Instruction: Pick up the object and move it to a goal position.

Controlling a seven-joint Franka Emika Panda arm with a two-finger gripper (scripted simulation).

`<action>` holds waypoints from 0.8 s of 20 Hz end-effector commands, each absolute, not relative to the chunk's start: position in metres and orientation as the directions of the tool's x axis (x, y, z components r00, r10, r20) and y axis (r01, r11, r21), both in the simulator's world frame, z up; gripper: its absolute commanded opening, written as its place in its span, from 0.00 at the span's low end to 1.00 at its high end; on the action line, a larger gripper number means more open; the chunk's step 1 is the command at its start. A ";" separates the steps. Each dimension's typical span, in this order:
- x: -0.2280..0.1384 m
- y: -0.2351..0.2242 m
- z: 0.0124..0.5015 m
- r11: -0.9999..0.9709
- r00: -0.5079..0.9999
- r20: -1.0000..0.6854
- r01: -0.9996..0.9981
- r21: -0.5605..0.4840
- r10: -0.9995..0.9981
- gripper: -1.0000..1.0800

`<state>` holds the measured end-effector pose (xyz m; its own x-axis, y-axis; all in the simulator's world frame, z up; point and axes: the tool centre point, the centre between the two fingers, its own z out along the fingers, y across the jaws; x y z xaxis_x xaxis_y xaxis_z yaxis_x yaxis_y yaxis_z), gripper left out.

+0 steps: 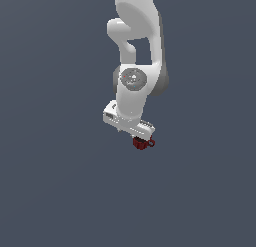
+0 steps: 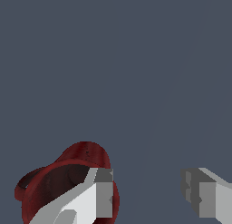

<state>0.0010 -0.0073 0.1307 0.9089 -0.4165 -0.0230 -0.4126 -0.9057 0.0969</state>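
In the wrist view, one grey finger (image 2: 103, 191) sits over the rim of the small dark red mug with a loop handle (image 2: 84, 157), while the other finger is well apart, so the fingers are spread wide. In the exterior view, the mug (image 1: 140, 143) sits just under the gripper (image 1: 139, 137) of the white robot arm (image 1: 135, 66), with its handle toward the exterior view's right.

A plain, flat slate-grey surface (image 1: 55, 181) fills both views behind the arm. Whether the small dark red mug (image 1: 140, 143) rests on it cannot be told.
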 end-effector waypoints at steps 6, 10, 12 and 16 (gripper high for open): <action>0.005 0.007 0.125 -0.821 0.826 -0.006 -0.559 0.116 -0.563 0.62; 0.007 0.015 0.122 -0.766 0.773 0.007 -0.630 0.125 -0.634 0.62; 0.008 0.018 0.121 -0.737 0.744 0.014 -0.664 0.129 -0.668 0.62; 0.010 0.026 0.118 -0.673 0.682 0.030 -0.727 0.136 -0.731 0.62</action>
<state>0.0093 0.0233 0.1194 0.7072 -0.7067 0.0233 -0.7027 -0.6988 0.1339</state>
